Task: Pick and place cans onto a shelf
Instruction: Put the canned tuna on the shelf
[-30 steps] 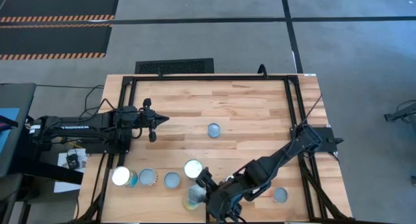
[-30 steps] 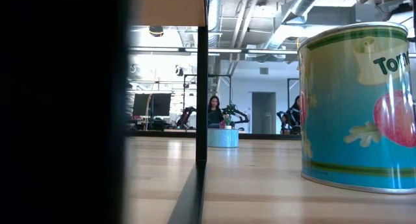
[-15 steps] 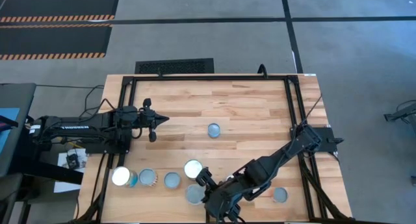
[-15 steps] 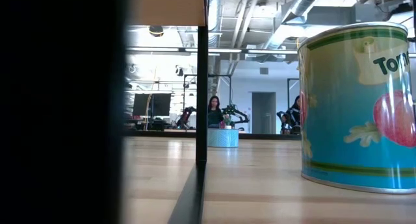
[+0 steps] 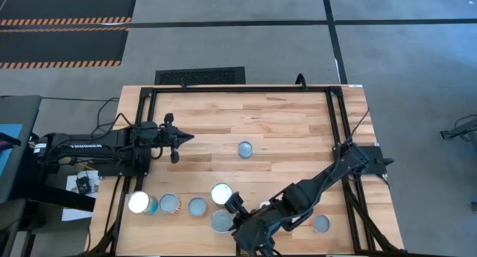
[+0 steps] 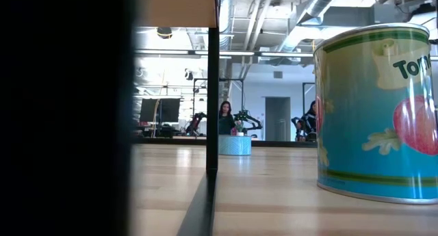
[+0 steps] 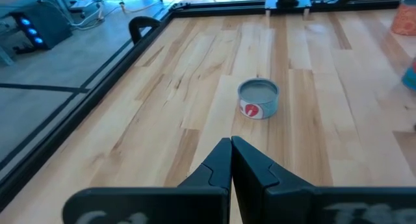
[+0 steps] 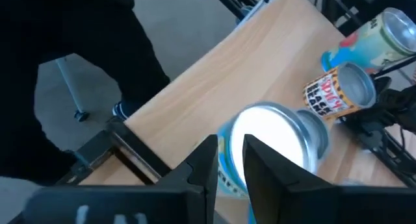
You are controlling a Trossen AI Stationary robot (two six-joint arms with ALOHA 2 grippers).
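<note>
Several cans stand in a row on the pale shelf (image 8: pixel 214 74) at the table's near edge. The nearest one, a blue-labelled can (image 5: pixel 222 222) (image 8: pixel 276 139), stands upright on its base. My right gripper (image 5: pixel 236 207) (image 8: pixel 230 160) hovers just over that can's edge with a narrow gap between its fingers. Another can (image 5: pixel 245 149) (image 7: pixel 259 99) stands mid-table, and one more (image 5: pixel 321 223) at the near right. My left gripper (image 5: pixel 182 136) (image 7: pixel 231 160) waits shut at the table's left, touching nothing. My right gripper comes slanting down from the table's right over the blue-labelled can's rim (image 8: pixel 242 123). Its own fingers (image 8: pixel 263 169) hide the spot, so I cannot tell whether they touch the can. The can stands upright on the shelf.
Neighbouring cans (image 5: pixel 221 193) (image 5: pixel 197 206) (image 5: pixel 170 204) (image 5: pixel 139 202) crowd the shelf to the left of my right gripper. A black frame post (image 6: pixel 213 85) and the shelf's underside (image 6: pixel 178 7) show in the low view. A tomato-labelled can (image 6: pixel 376 113) stands close to that camera.
The blue-labelled can under my right gripper was tilted, its label showing from above. It now stands upright with its round top facing up. My right gripper has stayed over it.
</note>
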